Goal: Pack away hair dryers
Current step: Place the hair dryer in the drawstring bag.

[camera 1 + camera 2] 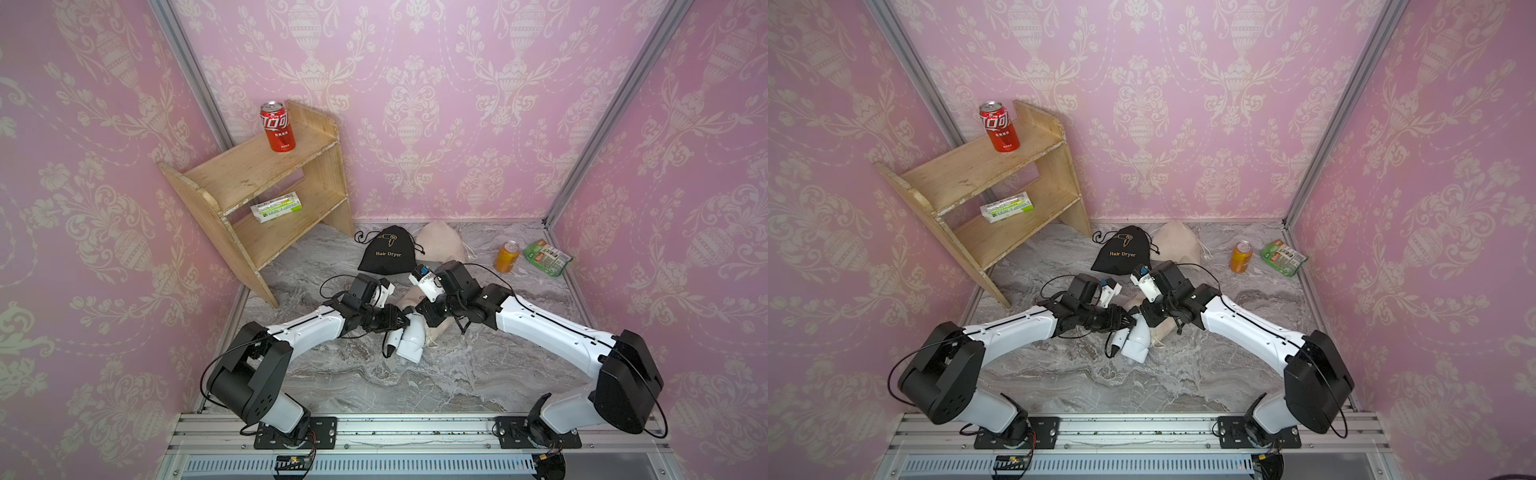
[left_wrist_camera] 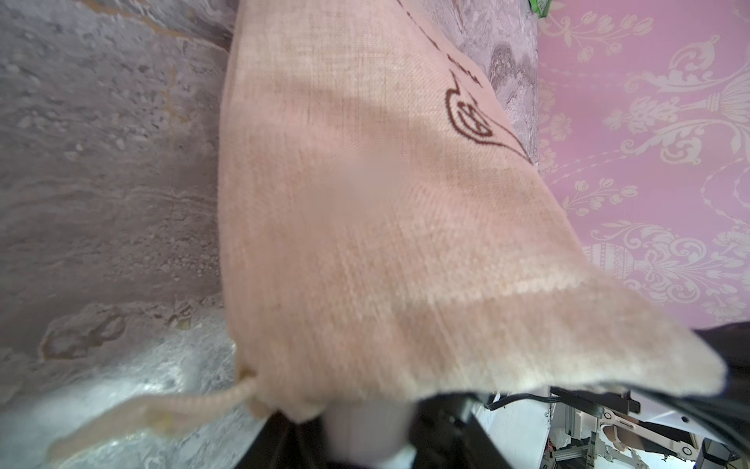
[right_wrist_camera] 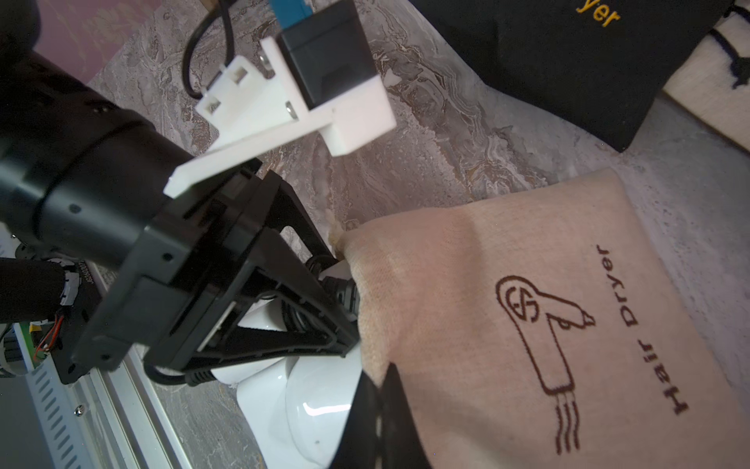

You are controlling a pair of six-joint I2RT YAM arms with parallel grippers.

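As both arms meet over the middle of the grey marbled table (image 1: 374,386), a top view has the left gripper (image 1: 400,322) with jaws part-way apart, clamped on the white hair dryer (image 1: 410,347), a small plastic one with a black cord. The dryer sits low at the open end of a flat beige cloth pouch (image 1: 441,328), mostly outside it. The right gripper (image 1: 424,316) is fully closed, pinching that pouch's rim. Behind them lie a black drawstring pouch (image 1: 388,253) printed "Hair Dryer" and a second, bulging beige pouch (image 1: 441,245), touching each other. Both top views put the dryer (image 1: 1137,348) between the two grippers. Over to the left wrist view: the beige cloth pouch (image 2: 365,203) fills the frame and its drawstring (image 2: 162,414) trails on the marble. A white blur sits at its mouth, too soft to name. Now the right wrist view: the left gripper (image 3: 345,320) straddles the glossy white hair dryer (image 3: 300,402) and its cord right at the pouch's mouth (image 3: 527,304), while the right gripper (image 3: 375,410) nips the rim.
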